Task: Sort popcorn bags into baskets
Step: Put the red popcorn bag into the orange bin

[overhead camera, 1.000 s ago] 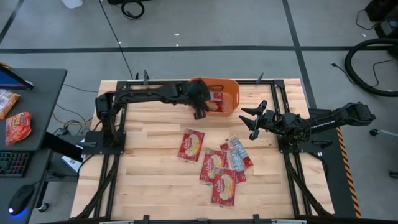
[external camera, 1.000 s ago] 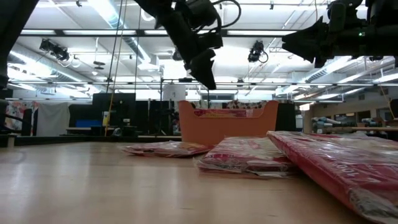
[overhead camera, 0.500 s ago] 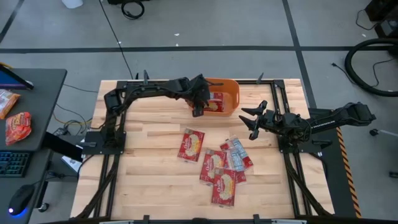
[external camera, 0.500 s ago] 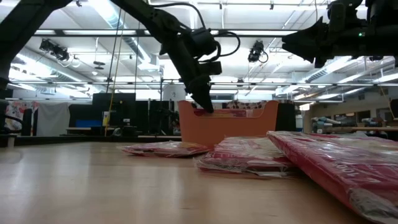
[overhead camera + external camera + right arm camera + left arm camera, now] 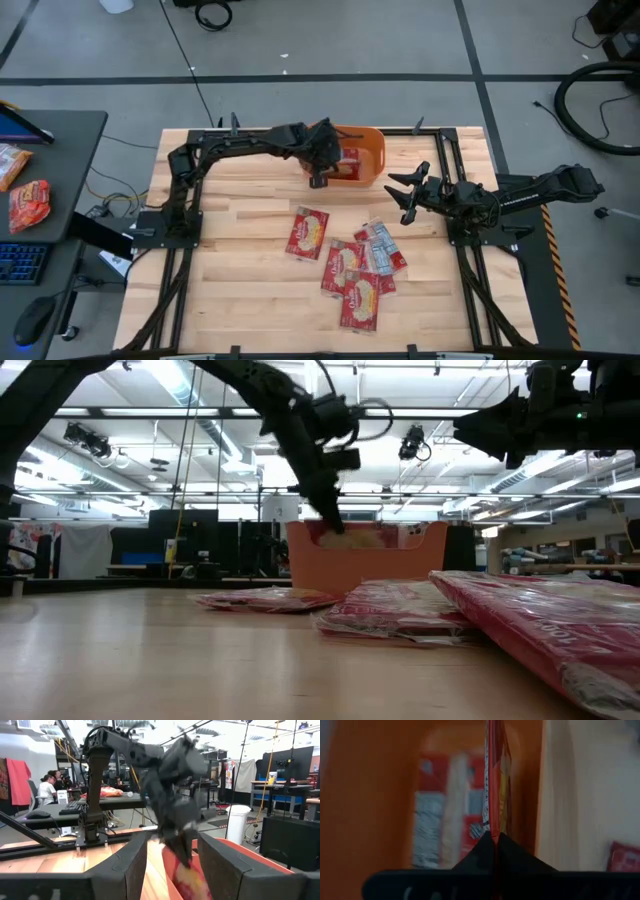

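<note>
A robotics lab: wooden bench framed by black rails, ceiling strip lights overhead, monitors and people at desks beyond the bench.

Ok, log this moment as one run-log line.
left gripper: shut on packet, over basket | right gripper: open, waiting right of basket | loose packets: on table

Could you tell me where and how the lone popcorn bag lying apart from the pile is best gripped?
The lone popcorn bag lies flat on the table, clear of the overlapping pile. Probably best to come straight down and pinch a free edge with the fingers, likely the side facing away from the pile, where nothing crowds it.
</note>
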Available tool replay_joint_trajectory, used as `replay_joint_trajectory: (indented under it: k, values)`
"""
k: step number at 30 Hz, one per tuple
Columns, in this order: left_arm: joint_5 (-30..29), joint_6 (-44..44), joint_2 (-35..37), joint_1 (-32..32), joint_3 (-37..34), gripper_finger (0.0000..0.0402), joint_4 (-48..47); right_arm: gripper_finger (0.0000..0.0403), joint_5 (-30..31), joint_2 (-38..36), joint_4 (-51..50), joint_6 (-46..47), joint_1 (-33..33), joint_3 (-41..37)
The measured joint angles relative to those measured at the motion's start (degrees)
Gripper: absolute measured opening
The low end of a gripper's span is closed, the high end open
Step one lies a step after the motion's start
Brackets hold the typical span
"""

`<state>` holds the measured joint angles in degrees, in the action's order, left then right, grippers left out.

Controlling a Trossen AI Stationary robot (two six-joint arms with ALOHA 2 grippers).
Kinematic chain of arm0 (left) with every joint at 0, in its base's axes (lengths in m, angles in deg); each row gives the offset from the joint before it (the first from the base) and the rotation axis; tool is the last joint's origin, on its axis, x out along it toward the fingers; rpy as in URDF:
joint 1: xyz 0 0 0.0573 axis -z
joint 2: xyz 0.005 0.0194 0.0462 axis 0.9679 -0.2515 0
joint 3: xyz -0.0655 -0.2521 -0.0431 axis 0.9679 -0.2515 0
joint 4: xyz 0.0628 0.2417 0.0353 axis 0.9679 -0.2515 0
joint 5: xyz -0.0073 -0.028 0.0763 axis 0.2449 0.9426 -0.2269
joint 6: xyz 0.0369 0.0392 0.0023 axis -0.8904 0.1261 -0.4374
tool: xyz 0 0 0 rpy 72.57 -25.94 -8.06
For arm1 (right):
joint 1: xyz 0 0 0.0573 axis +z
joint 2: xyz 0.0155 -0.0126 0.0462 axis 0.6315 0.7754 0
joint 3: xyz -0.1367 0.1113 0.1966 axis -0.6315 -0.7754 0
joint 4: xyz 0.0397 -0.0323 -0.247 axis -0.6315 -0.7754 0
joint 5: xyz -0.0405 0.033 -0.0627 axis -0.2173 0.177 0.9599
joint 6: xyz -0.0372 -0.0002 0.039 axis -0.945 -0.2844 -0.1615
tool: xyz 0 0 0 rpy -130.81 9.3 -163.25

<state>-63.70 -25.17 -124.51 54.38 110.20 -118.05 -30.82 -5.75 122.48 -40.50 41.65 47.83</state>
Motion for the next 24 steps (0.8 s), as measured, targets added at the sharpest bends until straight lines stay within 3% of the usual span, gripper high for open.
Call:
replay_joint_trajectory:
  k: [7,17,20,24]
  values:
    - [2.61,2.53,0.04,-3.00,10.46,0.0006,-3.48,0.0180,-0.04,0.00,0.11,0.02,0.00,0.00]
    - [9.54,3.33,-3.31,-9.53,7.55,0.0007,-3.54,0.0180,-0.07,0.02,0.11,0.04,-0.01,0.00]
    - [8.08,3.79,-5.55,-10.37,7.55,0.0022,-2.28,0.0180,-0.07,0.02,0.09,0.04,-0.01,0.00]
    - [3.83,2.52,-6.51,-10.17,7.55,0.0074,-0.03,0.0180,-0.09,0.01,-0.02,0.02,-0.01,0.00]
